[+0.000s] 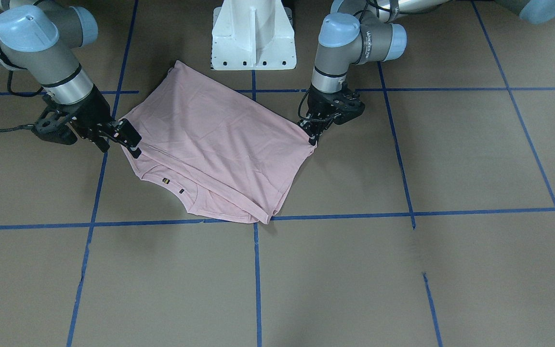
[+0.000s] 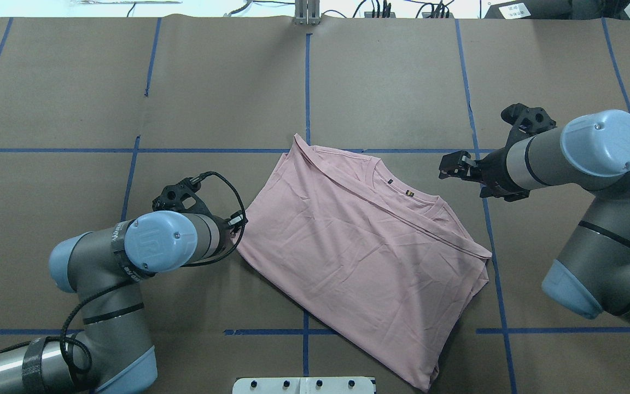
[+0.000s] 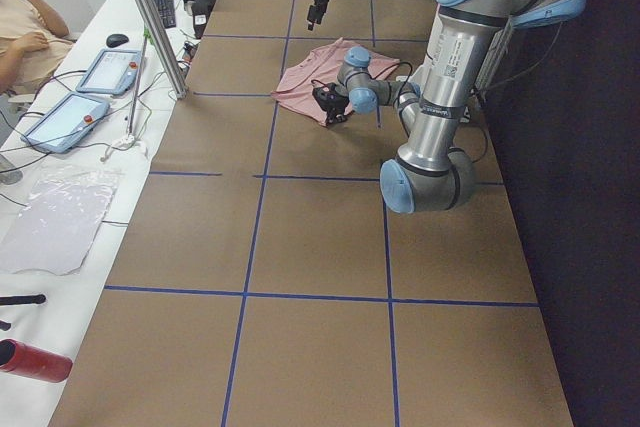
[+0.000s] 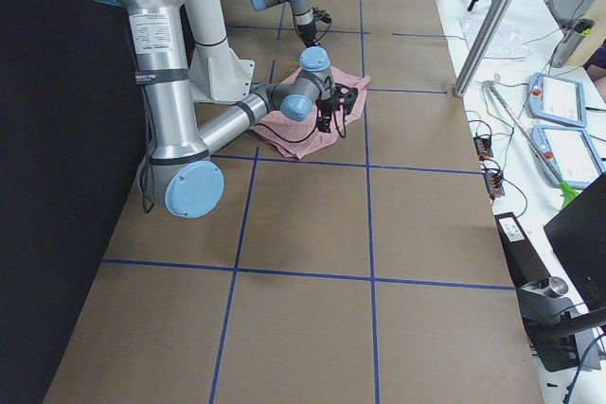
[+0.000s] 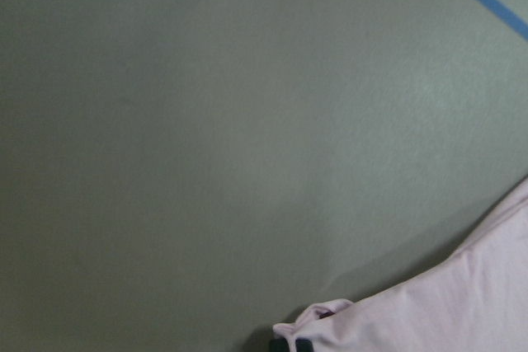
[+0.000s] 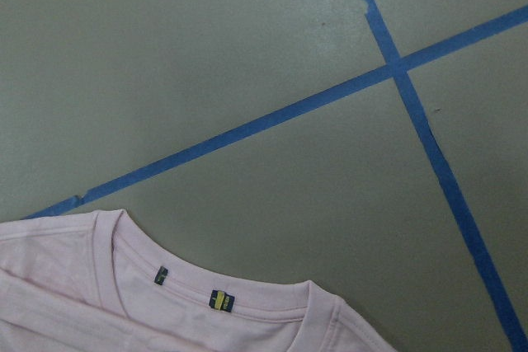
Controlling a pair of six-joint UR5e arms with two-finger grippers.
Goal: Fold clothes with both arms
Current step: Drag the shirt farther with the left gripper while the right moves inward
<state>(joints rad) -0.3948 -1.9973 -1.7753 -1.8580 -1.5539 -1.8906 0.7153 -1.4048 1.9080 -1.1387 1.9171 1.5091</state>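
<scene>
The pale pink T-shirt (image 1: pixel 219 144) lies folded on the brown table, plain side up, slanting across a blue tape line. Its ribbed collar (image 2: pixel 402 191) with two small labels faces away from the white pedestal base. My left gripper (image 1: pixel 312 139) is low at the shirt's corner and shut on a small bunch of the fabric (image 5: pixel 330 319). My right gripper (image 2: pixel 449 165) hangs open above the table, just off the collar end and apart from the cloth. The right wrist view shows the collar (image 6: pixel 214 286) below and no fingers.
The white pedestal base (image 1: pixel 253 33) stands just behind the shirt. Blue tape lines (image 2: pixel 306 87) grid the tabletop. In the exterior left view a metal pole (image 3: pixel 150 17), tablets (image 3: pixel 70 117) and a seated person (image 3: pixel 25 32) are along the left table side.
</scene>
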